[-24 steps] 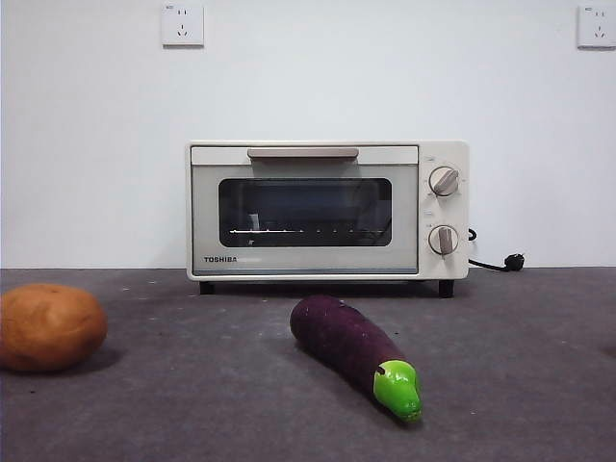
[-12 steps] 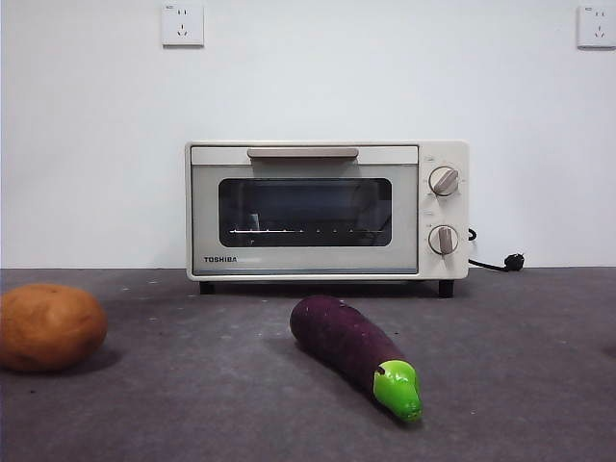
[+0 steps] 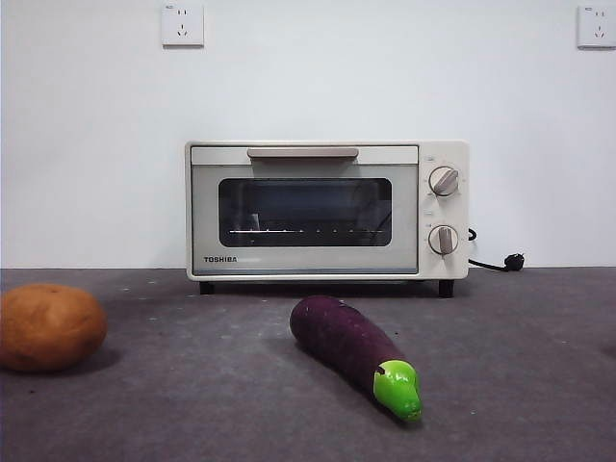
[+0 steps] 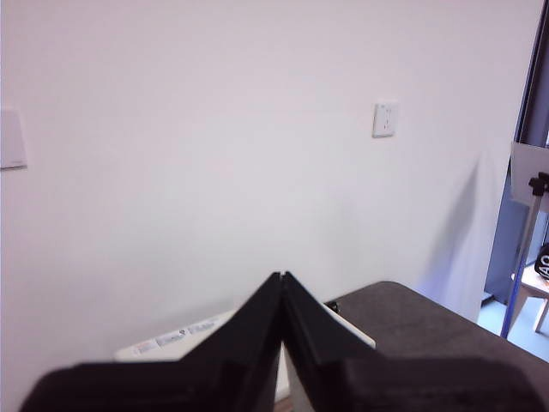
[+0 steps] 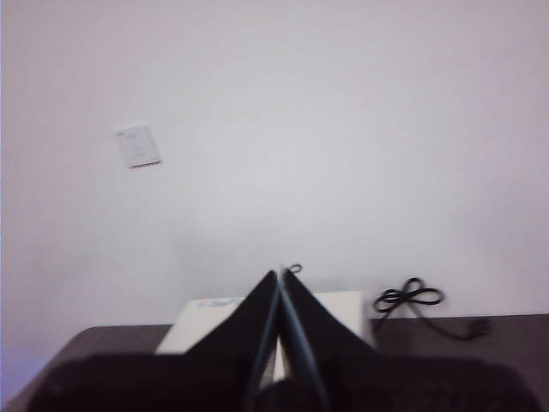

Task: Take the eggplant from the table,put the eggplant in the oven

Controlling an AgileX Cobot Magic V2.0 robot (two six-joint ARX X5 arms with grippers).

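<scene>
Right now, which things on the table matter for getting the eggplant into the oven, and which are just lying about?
Part of the job:
eggplant, lying on the table in front of the oven
oven, door shut

Just lying about:
potato, left side of the table
power cord beside the oven

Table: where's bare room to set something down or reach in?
Table is bare right of the eggplant, and between it and the potato. A bare strip runs between the oven front and the eggplant. Only the cord sits back right. Both grippers are shut, up high.
</scene>
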